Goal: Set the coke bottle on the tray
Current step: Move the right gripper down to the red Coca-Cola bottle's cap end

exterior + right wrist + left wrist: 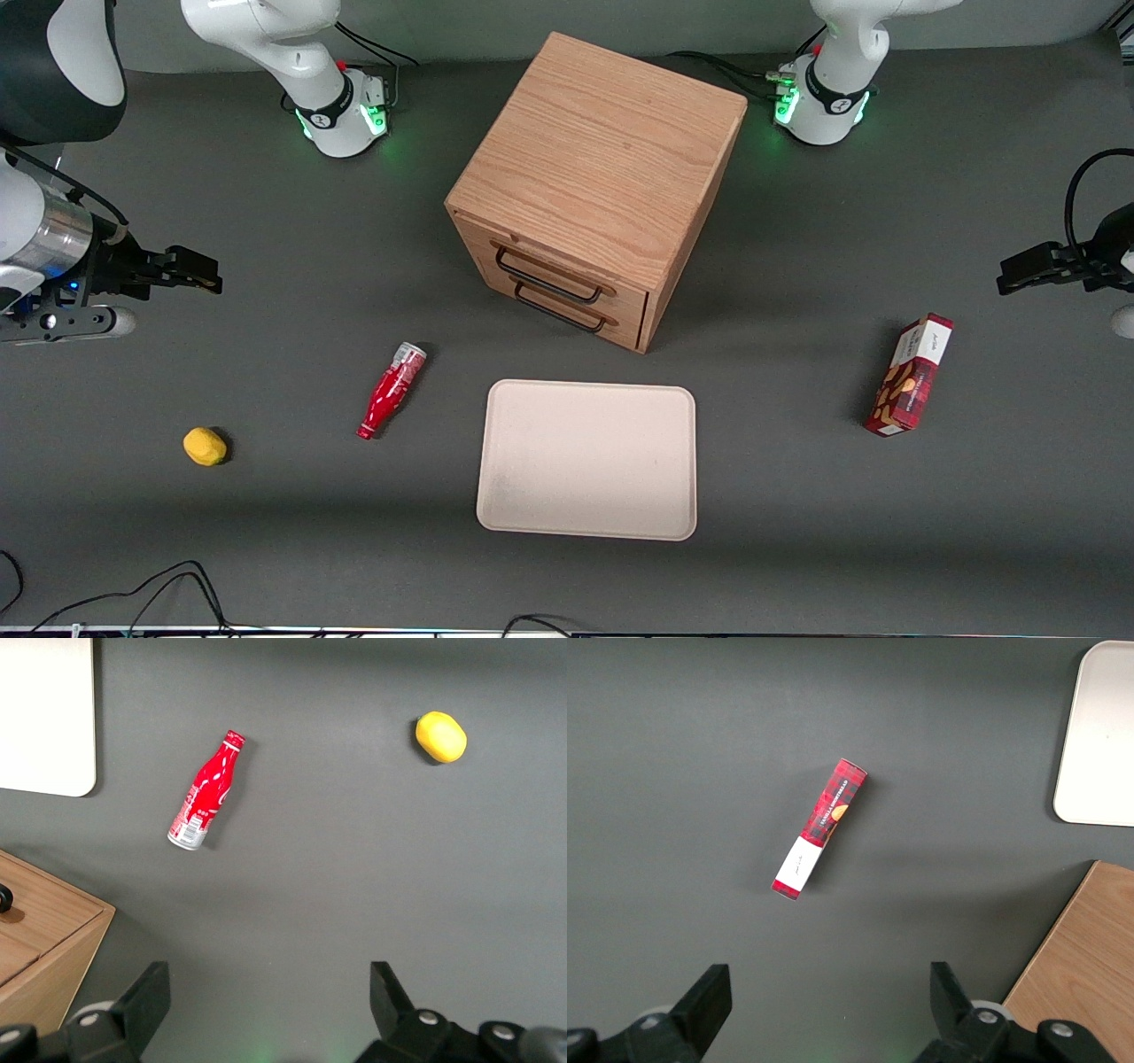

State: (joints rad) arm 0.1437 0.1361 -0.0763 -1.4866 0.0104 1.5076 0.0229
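Note:
The coke bottle (391,390) lies on its side on the grey table beside the tray, toward the working arm's end, its cap pointing toward the front camera. It also shows in the right wrist view (205,792). The pale beige tray (587,459) lies flat in front of the wooden cabinet, with nothing on it; a corner of it shows in the right wrist view (44,718). My gripper (205,275) hangs open and empty above the table at the working arm's end, well apart from the bottle and farther from the front camera than it. Its fingers (146,992) stand wide apart.
A wooden drawer cabinet (594,182) with two black handles stands farther from the front camera than the tray. A yellow lemon-like thing (205,446) lies near the bottle toward the working arm's end. A red snack box (910,375) lies toward the parked arm's end.

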